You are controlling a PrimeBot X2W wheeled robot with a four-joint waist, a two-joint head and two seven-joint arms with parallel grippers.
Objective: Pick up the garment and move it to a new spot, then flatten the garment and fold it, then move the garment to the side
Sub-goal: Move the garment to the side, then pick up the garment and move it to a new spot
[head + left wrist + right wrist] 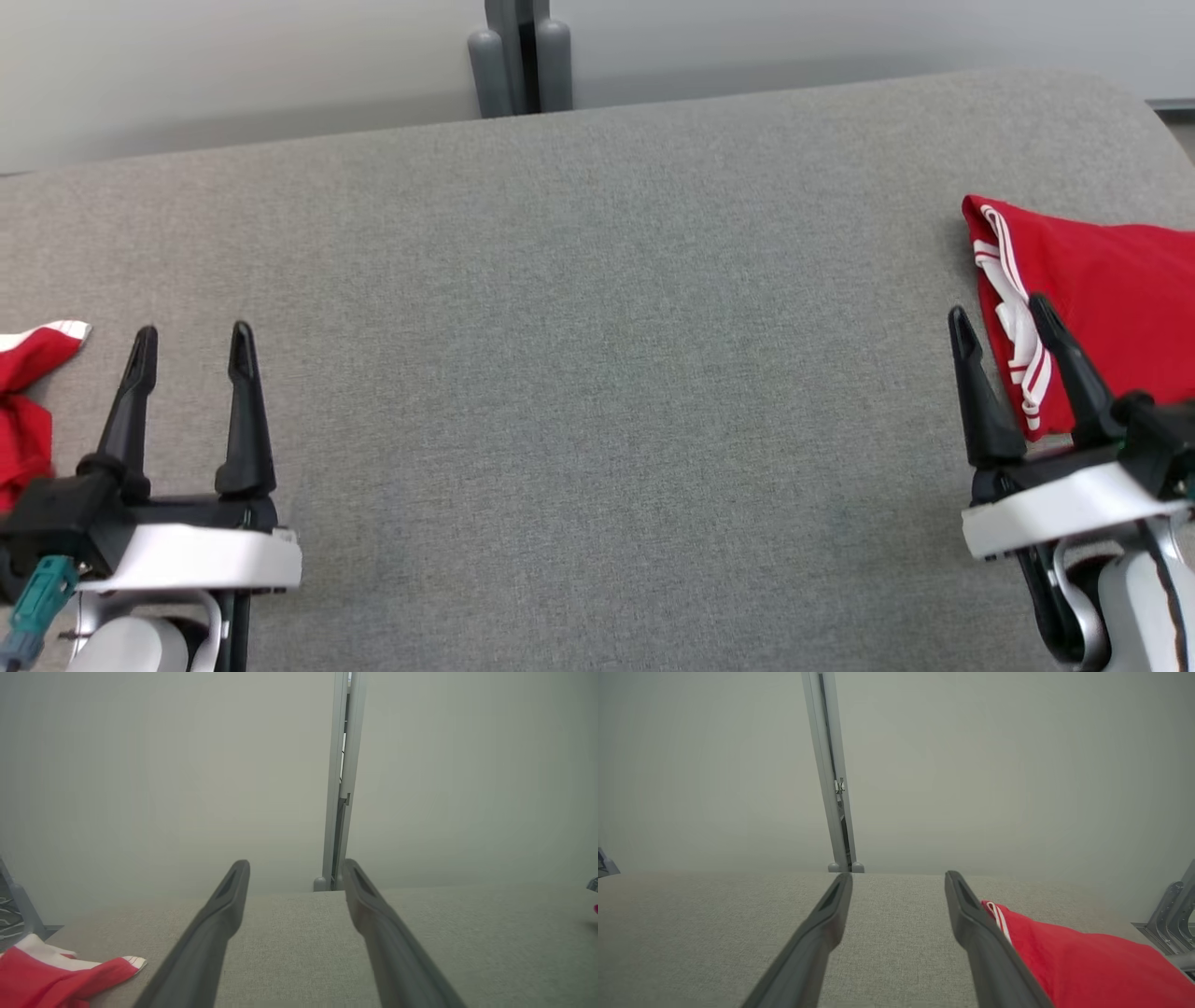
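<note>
Our two grippers sit closest to us, both with jaws spread wide and nothing between them. Our left gripper [193, 329] is low on our left side and our right gripper [997, 308] is low on our right, fingers pointing away from us.

Largest in the scene is the grey padded table [597, 327], running beneath both grippers and bare in the wide stretch between them.

Next in size is a folded red garment [1111, 289], lying flat just to the outer, right side of our right gripper. Its edge, trimmed with white stripes [1022, 345], runs alongside that gripper's outer finger. We cannot tell whether finger and cloth touch.

Smaller is a crumpled red garment [23, 411] with a white cuff, bunched near the outer, left side of our left gripper and apart from it.

Smallest is a grey post [520, 56], well beyond the fingertips of both grippers, past the table's far edge.

We judge that the folded piece has been through every step: it looks flattened, folded and set aside. The crumpled piece looks untouched, so if it is next, lifting, moving, flattening, folding and setting aside all remain.

Our count: two grippers with two fingers each, one table, two red garments (one folded, one crumpled) and one post.
</note>
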